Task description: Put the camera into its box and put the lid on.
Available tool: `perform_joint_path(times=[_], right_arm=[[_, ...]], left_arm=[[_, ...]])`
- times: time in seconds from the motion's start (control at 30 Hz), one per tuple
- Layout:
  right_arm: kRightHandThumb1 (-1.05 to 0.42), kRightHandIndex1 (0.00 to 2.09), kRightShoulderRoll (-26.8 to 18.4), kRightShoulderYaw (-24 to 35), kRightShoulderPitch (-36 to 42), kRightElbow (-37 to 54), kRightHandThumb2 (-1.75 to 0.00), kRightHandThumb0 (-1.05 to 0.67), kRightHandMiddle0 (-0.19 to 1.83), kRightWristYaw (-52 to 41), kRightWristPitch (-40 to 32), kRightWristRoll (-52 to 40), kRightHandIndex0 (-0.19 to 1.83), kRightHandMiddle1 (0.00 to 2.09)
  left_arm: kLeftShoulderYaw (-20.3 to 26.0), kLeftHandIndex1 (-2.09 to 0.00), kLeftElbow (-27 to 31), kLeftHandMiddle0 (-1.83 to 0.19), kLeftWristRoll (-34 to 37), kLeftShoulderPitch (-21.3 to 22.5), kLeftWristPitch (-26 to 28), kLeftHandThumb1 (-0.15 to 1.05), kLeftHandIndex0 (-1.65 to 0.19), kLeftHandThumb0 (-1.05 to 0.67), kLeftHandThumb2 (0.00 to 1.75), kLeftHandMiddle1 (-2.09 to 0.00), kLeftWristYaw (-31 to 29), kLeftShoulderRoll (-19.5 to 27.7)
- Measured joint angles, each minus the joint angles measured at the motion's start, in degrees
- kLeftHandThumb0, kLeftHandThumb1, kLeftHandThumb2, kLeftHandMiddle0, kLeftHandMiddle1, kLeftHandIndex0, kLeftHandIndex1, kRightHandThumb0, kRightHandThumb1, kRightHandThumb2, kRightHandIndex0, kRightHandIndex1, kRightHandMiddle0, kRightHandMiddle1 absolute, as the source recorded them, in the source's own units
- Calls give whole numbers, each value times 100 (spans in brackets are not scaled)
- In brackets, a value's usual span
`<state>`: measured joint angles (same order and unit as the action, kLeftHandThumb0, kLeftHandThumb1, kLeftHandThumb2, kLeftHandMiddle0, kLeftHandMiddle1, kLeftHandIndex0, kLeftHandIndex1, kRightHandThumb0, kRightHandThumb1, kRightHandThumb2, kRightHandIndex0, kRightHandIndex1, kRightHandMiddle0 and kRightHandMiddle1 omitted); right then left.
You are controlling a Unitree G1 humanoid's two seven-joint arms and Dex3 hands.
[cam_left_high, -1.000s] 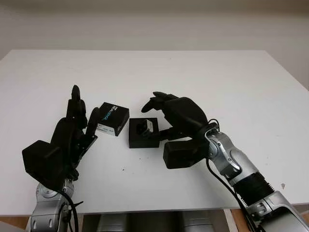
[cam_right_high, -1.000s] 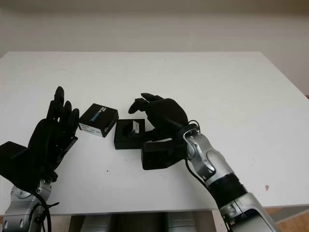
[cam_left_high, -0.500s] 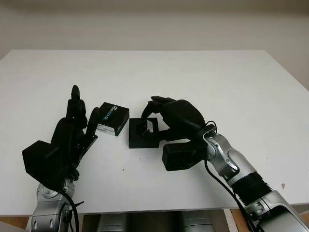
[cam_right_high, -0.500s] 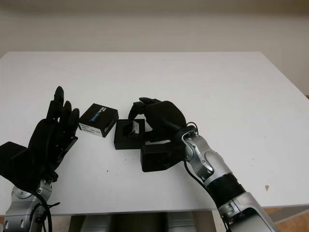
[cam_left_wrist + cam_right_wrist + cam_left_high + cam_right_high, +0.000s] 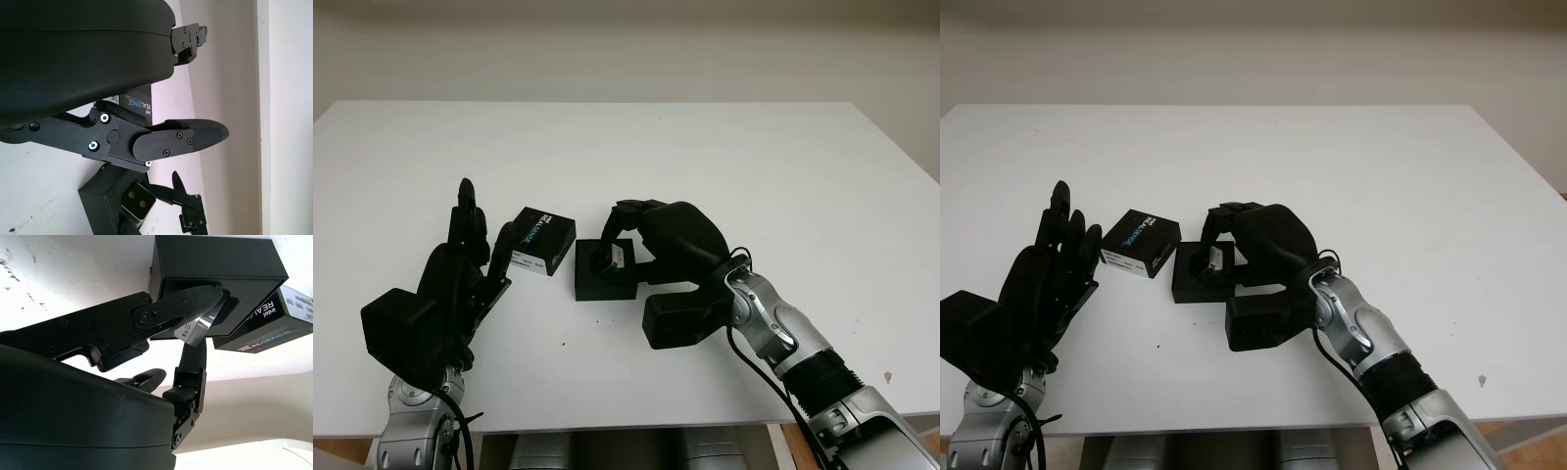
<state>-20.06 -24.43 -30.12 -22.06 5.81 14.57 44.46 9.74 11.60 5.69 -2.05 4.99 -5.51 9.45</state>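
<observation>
Fingertips of the right robot hand [image 5: 651,240] pinched the small silver-and-black camera [image 5: 611,257] as it sat in the open black cardboard box [image 5: 603,277] on the white surface [image 5: 754,166]. The camera looked rigid, light and smooth-sided, so a grip across its short flat faces seemed safest, clear of the lenses. The black printed lid [image 5: 541,241] lay just beside the box. The left robot hand [image 5: 460,279] hovered open near the lid.
</observation>
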Motion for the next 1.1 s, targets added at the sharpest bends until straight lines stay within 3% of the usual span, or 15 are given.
perform_joint_path(times=[0.4,0.67,1.1], right_arm=[[-102,16,2,-108,-7,-53,-6,-47,44,247,8,180,50,147],[-103,17,55,-158,-25,-254,-5,-44,40,439,-12,219,51,140],[-100,16,478,270,-41,-944,-5,-40,36,452,218,-987,48,156]], left_arm=[[0,-4,41,19,-12,-36,5,105,18,-64,48,-5,27,-3],[3,-5,61,18,-7,-79,2,105,18,-64,48,-5,-6,-3],[53,-5,82,19,-2,-113,13,105,18,-63,48,-5,-62,34]])
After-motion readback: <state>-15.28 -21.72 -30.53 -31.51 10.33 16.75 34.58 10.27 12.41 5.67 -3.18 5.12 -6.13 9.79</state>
